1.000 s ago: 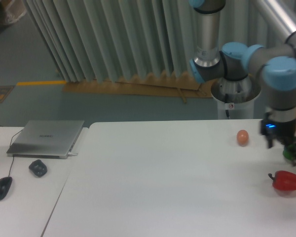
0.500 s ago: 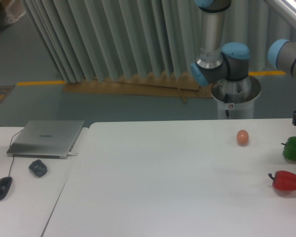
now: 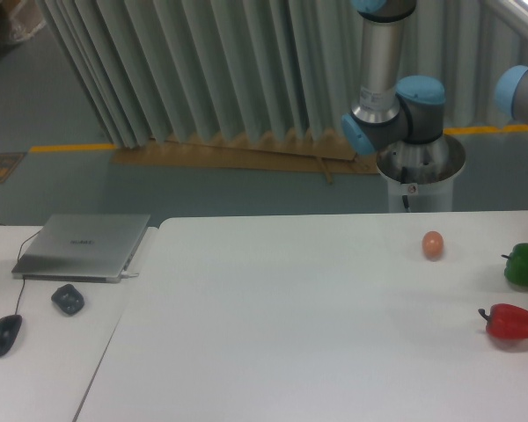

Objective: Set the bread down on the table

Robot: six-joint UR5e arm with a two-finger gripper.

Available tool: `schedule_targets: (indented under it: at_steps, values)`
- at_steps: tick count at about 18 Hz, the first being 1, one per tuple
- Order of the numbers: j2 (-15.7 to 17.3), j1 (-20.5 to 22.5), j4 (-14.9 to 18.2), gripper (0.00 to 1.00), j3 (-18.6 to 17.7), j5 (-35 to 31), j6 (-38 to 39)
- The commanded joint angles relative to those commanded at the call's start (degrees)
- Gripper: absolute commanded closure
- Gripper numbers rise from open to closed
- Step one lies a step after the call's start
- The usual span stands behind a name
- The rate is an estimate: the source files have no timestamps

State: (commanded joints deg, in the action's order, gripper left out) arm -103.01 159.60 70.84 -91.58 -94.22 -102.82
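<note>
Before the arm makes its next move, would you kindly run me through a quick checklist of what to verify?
1. Bread in view: not ok; no loaf shows anywhere.
2. Gripper in view: not ok; it is out of frame, state unknown.
3. Bread held: cannot tell.
4. Free space on the table: ok; the middle is bare.
5. Obstacles located: ok; orange ball, green pepper and red pepper sit at the right side.

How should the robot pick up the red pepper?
Probably from straight above, closing on the two long sides of the red pepper. It lies on its side on the table, its dark stem pointing left, so the wide body is the steadiest part to pinch. The thin stem could slip. The gripper is out of view.
</note>
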Motion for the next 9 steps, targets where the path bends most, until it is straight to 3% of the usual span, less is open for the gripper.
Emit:
schedule_targets:
  at_steps: [9]
  values:
    - [0.09, 1.59, 0.26, 0.0, -0.17, 0.18, -3.27]
